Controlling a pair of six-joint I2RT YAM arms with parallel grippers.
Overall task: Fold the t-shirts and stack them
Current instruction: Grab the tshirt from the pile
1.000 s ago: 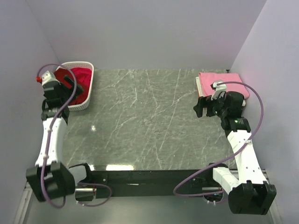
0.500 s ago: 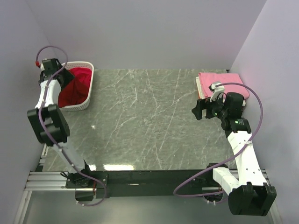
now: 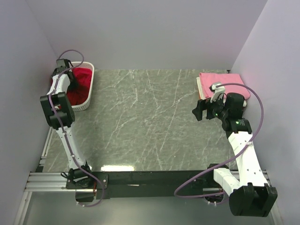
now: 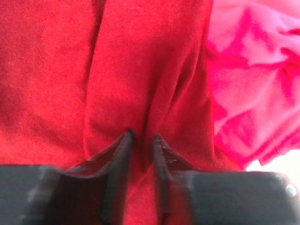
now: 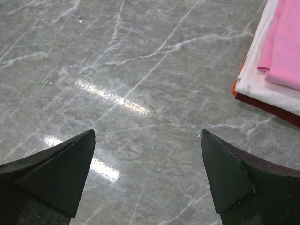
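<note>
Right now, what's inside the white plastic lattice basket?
Crumpled cloth: a dark red t-shirt, a fold of it pinched in the left jaws, beside a brighter crimson t-shirt. Whatever lies under them, and the white plastic lattice basket floor, is covered.

A white plastic lattice basket (image 3: 90, 86) stands at the far left corner of the grey, white-veined marble bench (image 3: 150, 117), close to the pale lilac walls (image 3: 140, 33). Bright light streaks glare off the bench's glossy surface.
</note>
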